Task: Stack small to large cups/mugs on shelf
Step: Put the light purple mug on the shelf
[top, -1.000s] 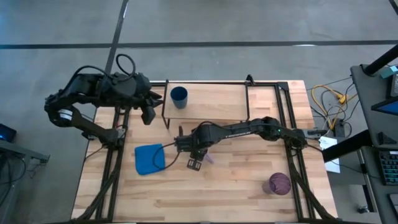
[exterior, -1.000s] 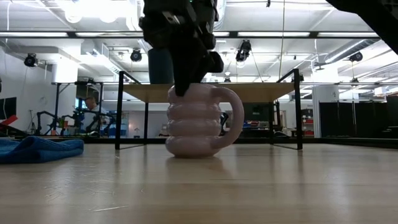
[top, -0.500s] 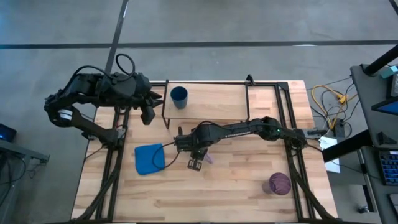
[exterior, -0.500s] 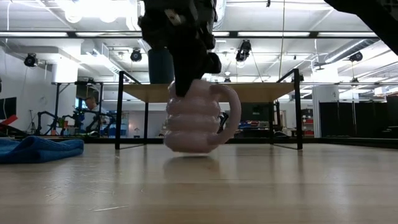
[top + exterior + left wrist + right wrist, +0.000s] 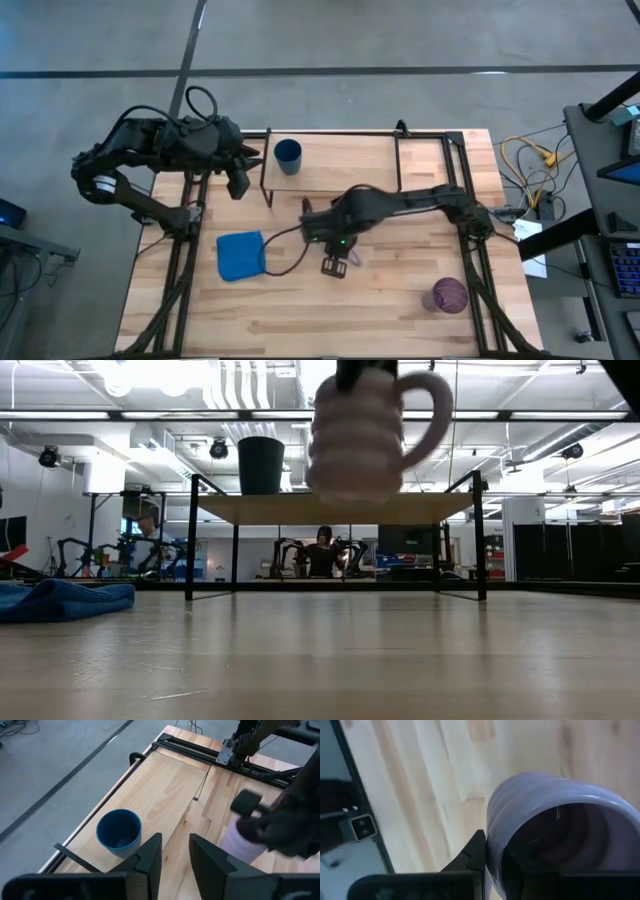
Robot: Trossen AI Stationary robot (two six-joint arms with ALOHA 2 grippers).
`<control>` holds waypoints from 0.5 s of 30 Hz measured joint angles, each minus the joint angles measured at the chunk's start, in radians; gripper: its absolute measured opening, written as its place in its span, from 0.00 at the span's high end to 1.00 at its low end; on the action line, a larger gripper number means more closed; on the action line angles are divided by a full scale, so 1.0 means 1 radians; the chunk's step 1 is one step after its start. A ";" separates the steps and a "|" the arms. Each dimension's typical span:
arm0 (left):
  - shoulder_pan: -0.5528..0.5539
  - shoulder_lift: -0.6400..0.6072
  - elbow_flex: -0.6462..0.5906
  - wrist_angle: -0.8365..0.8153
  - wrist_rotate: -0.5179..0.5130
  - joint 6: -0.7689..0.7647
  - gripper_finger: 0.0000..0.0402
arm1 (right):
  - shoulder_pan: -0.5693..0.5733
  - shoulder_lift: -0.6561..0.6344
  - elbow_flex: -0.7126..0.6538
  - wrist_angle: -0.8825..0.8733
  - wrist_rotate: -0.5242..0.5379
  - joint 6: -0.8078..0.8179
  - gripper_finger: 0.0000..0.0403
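The pale lavender ribbed mug (image 5: pixel 365 435) hangs in the air, held by my right gripper (image 5: pixel 343 250). In the high view the arm covers most of the mug; a bit of it shows beside the arm (image 5: pixel 353 259). The small dark blue cup (image 5: pixel 288 155) stands on its base at the shelf's left end (image 5: pixel 340 165). The dark purple tumbler (image 5: pixel 449 295) stands on the table at the near right. My left gripper (image 5: pixel 175 855) is open and empty, beside the shelf's left end, near the blue cup (image 5: pixel 119 831). My right gripper holds the mug by its rim wall (image 5: pixel 492 845), on the side away from the handle (image 5: pixel 432 405). One finger (image 5: pixel 476 854) lies outside the wall; the other seems to be inside the mug, in shadow. The fingers come from above. The mug hangs clear of the table, nearly upright.
A crumpled blue cloth (image 5: pixel 240 255) lies on the table at the near left, with a dark cable beside it. The shelf's black wire legs (image 5: pixel 189 540) stand on the tabletop. A person (image 5: pixel 323 552) shows far behind the table.
My right gripper has gone up and a little toward the table's right edge with the mug. The mug stood on the table, then tipped as its base came off, and now hangs clear.
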 joint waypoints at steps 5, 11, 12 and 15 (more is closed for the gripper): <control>0.000 0.001 0.000 0.000 -0.001 0.000 0.79 | -0.010 -0.088 0.000 -0.014 0.113 0.007 0.95; 0.000 0.013 0.000 0.003 -0.001 0.000 0.79 | -0.074 -0.165 0.000 -0.020 0.215 -0.006 0.95; 0.000 0.015 0.000 0.004 -0.001 0.000 0.79 | -0.089 -0.175 0.000 -0.018 0.233 -0.014 0.95; 0.000 0.028 0.000 0.005 -0.001 0.000 0.79 | -0.141 -0.201 0.000 -0.012 0.274 -0.055 0.94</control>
